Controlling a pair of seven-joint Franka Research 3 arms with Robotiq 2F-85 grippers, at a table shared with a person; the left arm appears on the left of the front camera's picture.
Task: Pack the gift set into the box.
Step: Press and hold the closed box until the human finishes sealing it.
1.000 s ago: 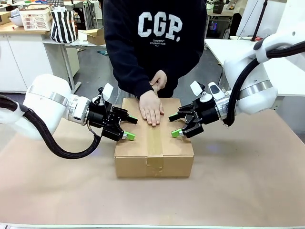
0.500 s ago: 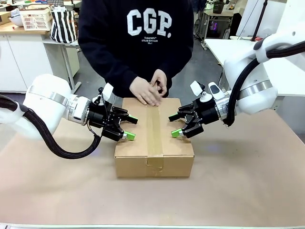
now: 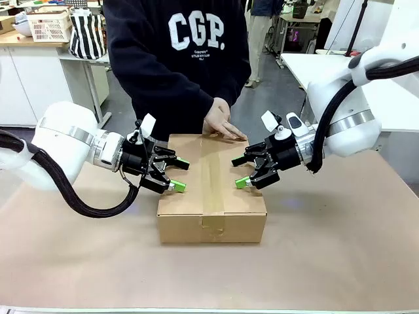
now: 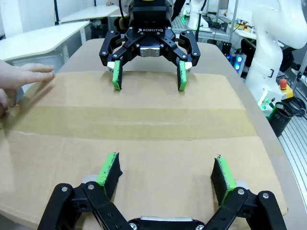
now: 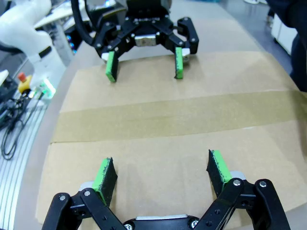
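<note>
Brown paper-covered worktop (image 3: pixel 340 248) across the lower frame, workshop behind with white tables and a striped bag (image 3: pixel 87 34) at upper left.

Centre of the front view: the box (image 3: pixel 211 196), closed, flaps down, brown tape strip (image 3: pixel 212 183) running lengthwise from far edge to near edge and folded over the front face. Resting flat on the worktop, directly between the two arms.

Left of centre: left gripper (image 3: pixel 177 174), reaching in from the left side of the frame, fingers apart, empty, green pads over the left part of the box top. Contact with the cardboard not clear from the front view; in the left wrist view (image 4: pixel 165 175) both fingers spread wide just above the near flap, nothing between them.

Right of centre: right gripper (image 3: pixel 238 171), coming in from the right side, fingers likewise apart and empty, poised over the right part of the box top. Same in the right wrist view (image 5: pixel 163 172): spread green pads low over bare cardboard, tape strip crossing the middle of the frame, the other gripper facing from the far side of the box.

Top centre: person in a dark sweatshirt (image 3: pixel 177 59) with white lettering, standing at the far side. One hand (image 3: pixel 221 122) at the far edge of the box, fingertips on or just over the top flap; same hand at the left edge of the left wrist view (image 4: pixel 21 79), blurred.
</note>
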